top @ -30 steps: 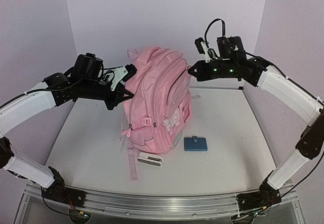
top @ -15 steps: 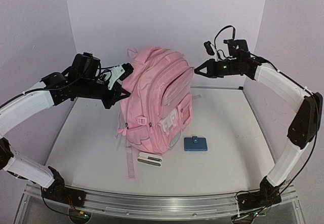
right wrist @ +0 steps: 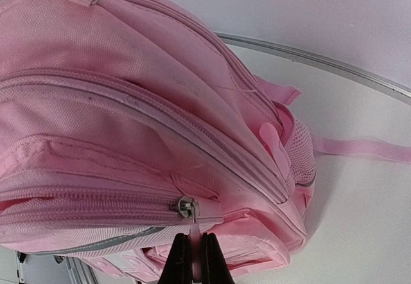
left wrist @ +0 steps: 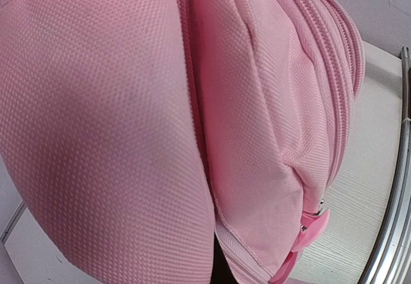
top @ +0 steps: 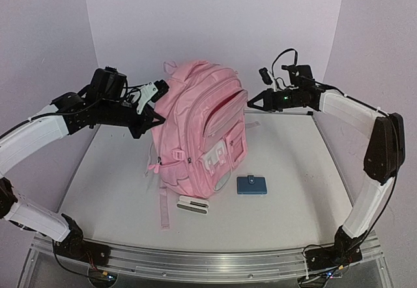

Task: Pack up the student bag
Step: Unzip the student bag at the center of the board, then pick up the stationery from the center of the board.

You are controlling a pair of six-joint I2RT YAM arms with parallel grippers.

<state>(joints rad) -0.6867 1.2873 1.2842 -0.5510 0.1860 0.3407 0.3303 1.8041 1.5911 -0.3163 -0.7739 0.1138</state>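
The pink student bag (top: pixel 195 138) stands upright mid-table, leaning left. My left gripper (top: pixel 158 113) is shut on the fabric of its upper left side. In the left wrist view pink cloth (left wrist: pixel 128 136) fills the frame and hides the fingers. My right gripper (top: pixel 251 101) is at the bag's upper right. In the right wrist view it (right wrist: pixel 193 248) is shut on the pale zip pull (right wrist: pixel 194 232), just below the metal slider (right wrist: pixel 186 207) of a front pocket on the bag (right wrist: pixel 128 59). A dark slit shows along that pocket's zip (top: pixel 221 105).
A small blue case (top: pixel 252 184) lies on the table right of the bag's foot. A white flat item (top: pixel 193 205) lies in front of the bag beside a trailing strap (top: pixel 163 203). Another strap (right wrist: pixel 359 148) lies behind the bag. Walls close in on three sides.
The bag has shifted and leaned left with my left gripper. My right gripper, still holding the zip pull, has moved slightly right and down, and the right arm has stretched out.
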